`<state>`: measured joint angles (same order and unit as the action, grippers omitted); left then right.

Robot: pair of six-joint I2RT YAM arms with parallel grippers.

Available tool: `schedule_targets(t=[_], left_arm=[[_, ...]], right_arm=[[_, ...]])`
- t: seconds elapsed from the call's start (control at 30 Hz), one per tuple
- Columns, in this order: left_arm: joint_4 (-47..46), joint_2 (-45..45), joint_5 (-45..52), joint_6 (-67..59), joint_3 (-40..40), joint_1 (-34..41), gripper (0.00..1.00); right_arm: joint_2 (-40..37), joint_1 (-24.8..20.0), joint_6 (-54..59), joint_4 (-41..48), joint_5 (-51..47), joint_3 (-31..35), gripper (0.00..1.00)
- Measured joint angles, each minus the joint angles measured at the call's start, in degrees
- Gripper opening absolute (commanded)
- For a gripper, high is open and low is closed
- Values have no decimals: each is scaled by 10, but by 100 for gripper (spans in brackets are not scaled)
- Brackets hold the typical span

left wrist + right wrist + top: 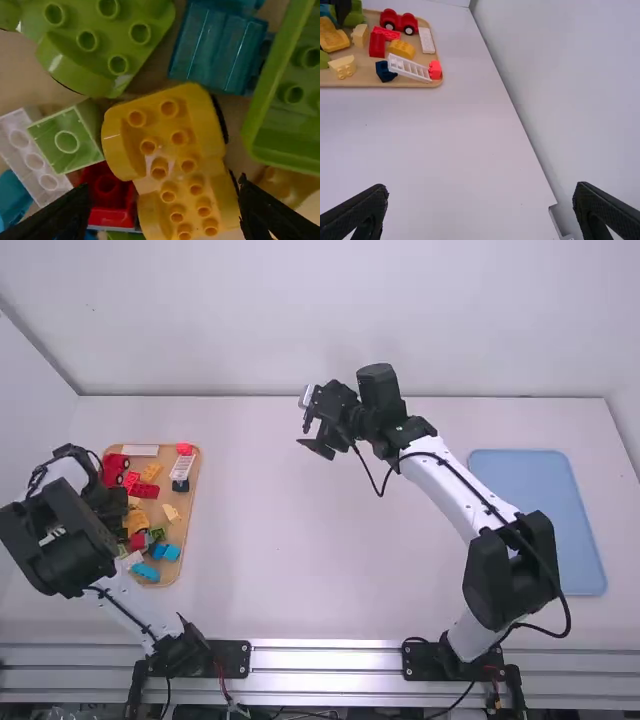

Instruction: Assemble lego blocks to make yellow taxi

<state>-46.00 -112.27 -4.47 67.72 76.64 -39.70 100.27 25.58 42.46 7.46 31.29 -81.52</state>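
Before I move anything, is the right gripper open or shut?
Open. The right gripper has its fingers wide apart, with the white table showing between them.

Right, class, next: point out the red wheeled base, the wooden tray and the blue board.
Red wheeled base (399, 21): right wrist view, on its body between the wheels.
Wooden tray (365, 81): right wrist view, on bare surface near its edge.
Blue board (530, 480): high view, on its flat top.
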Motion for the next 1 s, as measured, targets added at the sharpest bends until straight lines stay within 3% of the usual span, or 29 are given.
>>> schedule_targets(t=[1.0], left_arm=[[52, -15, -5, -17, -4, 10, 79]], right_arm=[[0, -3, 12, 4, -2, 2, 99]])
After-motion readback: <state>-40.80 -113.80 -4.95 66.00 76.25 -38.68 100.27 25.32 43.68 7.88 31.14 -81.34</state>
